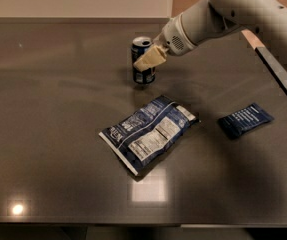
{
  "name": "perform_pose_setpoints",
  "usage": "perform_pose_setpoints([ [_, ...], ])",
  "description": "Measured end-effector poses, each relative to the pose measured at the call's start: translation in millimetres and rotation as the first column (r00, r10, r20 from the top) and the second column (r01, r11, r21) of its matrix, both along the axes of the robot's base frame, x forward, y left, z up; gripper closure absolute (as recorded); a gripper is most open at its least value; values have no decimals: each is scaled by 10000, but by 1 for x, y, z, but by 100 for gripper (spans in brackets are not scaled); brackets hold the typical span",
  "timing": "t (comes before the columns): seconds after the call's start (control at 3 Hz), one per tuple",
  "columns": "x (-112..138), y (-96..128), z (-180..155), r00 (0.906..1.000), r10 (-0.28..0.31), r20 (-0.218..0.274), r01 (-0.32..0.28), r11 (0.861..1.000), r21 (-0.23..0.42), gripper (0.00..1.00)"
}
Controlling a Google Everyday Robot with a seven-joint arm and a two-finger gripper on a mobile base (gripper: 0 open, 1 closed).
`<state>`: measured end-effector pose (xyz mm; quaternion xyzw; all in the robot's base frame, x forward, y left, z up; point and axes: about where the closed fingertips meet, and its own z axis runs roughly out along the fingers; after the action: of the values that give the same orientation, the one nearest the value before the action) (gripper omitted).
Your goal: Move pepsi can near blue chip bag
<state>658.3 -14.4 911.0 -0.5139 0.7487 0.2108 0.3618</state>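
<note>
Pepsi can (144, 75) stands upright at far-ctr of dark table (48, 94), long axis vert., silver top showing, logo patch partly covered. Gripper (147, 60) is right on it: one tan finger (150, 58) lies slantwise across can's upper front, 2nd finger not visible, prob. behind the can. Reads as pinching the can high on its body, not spread. Can't tell if base sits on the surface or just off it. Key relation for next move: blue chip bag (150, 133) lies on the near side of the can, almost straight toward camera, a touch right. Bag is flat and crinkled, label panel up, long axis diagonal from near-left to far-right. Strip of bare table btwn can and bag's far edge: near, but apart. Judged travel is a short pull toward camera w/ can kept vert., stopping short of bag edge. Risk, as a guess: a high grip on a tall cyl. could tip it if dragged, and bag's raised edge could catch the base. Single arm (208, 19) spans from upper right, forearm sloping down-left to wrist, finger pointing down-left. Farther right, small flat dark-blue packet (245, 119) lies well apart from can, right of bag. Not the target.
</note>
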Motion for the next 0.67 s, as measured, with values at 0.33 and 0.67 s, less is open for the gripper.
perform_pose_setpoints([
  [0.33,-19,-10,-3,9999,151,62,-153,9996,230,100],
  [0.67,-35,-18,-5,9997,257,56,-259,9989,385,82],
])
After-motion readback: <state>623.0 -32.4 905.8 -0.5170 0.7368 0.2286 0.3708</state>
